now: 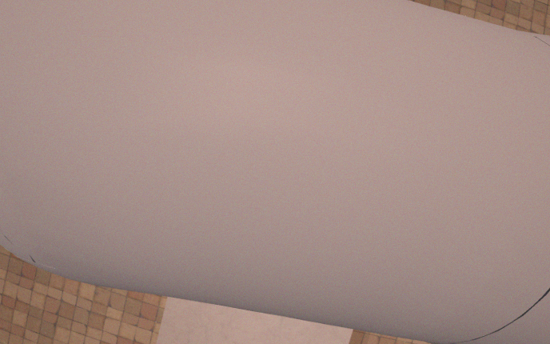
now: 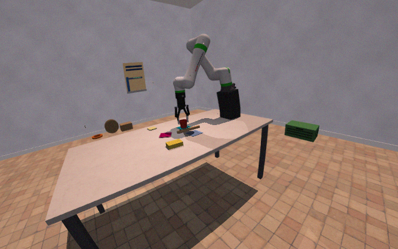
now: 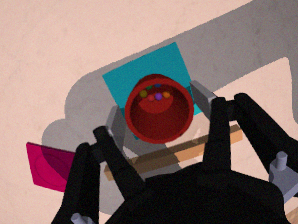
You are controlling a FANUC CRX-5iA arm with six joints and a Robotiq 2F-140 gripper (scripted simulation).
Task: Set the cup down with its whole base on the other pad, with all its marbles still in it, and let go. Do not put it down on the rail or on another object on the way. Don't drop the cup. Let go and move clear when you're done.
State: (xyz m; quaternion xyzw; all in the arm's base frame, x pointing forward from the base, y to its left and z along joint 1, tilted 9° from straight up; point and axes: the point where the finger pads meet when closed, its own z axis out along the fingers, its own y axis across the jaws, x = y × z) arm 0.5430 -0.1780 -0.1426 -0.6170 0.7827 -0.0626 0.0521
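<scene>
The red cup (image 3: 158,110) stands upright on the teal pad (image 3: 127,76) on the bench (image 2: 117,160). I can see little colored marbles (image 3: 156,95) down inside it.

The claw (image 3: 160,119) hangs right over the cup. It is about half open. Its two black fingers sit one on each side of the cup, and they look a bit apart from its wall. So the claw has hold of nothing.

A wooden rail (image 3: 166,156) lies just beside the teal pad. From the side of the room I can see a blue pad (image 2: 196,132) on the far side of that rail. I think the teal pad is where the cup had to go. If so, the carry is over, and this is the part where the claw moves clear.

Next the claw needs to keep moving up and clear of the cup. It should go straight up and leave the cup standing, so no marble rolls out. The cup does not need to pass over the rail now. It is already set down on the teal pad and let go.

The top camera shows only the big white arm.
</scene>
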